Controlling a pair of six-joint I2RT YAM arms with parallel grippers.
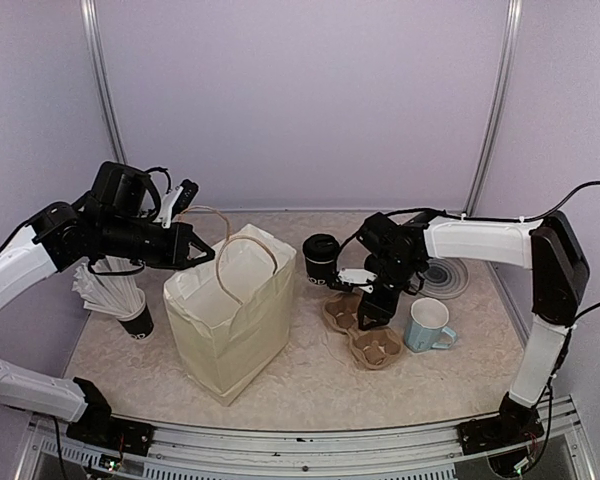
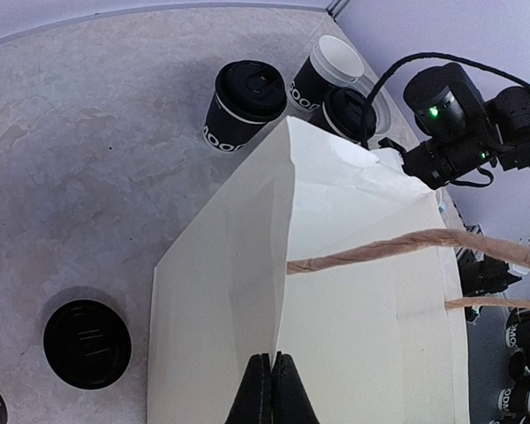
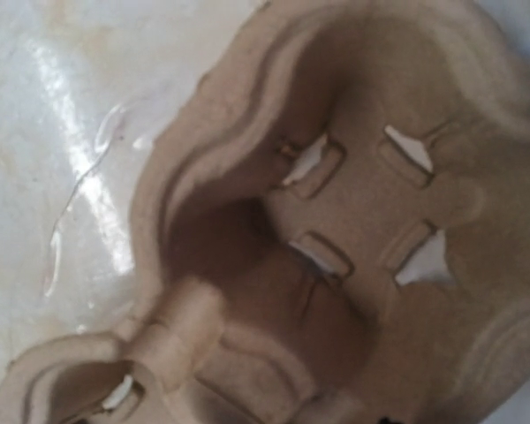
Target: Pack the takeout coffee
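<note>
Cups stood in a cluster at the far middle of the table, all three free of both pincers. From the top view, the lidded cup (image 1: 321, 257) sat at about ten o'clock from the right pincer (image 1: 367, 315) and near it, and at about three o'clock from the left pincer (image 1: 202, 252), well apart, with the paper bag (image 1: 230, 320) between. Left wrist view showed the second lidded cup (image 2: 349, 110) and the open cup (image 2: 327, 71) just beside the first, at its three o'clock side.

Cup walls black with white lettering. Two carried black round lids; the open cup showed a white inside. A loose lid (image 2: 87, 343) lay flat on the table on the other side of the bag.

All three cups upright, long axis vertical, mouths up.

Left pincer's fingers (image 2: 272, 389) were pressed together on the bag's top rim, near one brown handle. Right pincer hung low over the cardboard cup carrier (image 1: 375, 345), whose empty well filled the right wrist view; its jaws stood part open. Blue mug (image 1: 430, 325) stood at three o'clock of the carrier. Cup of white sticks (image 1: 130, 305) stood at nine o'clock of the bag.
</note>
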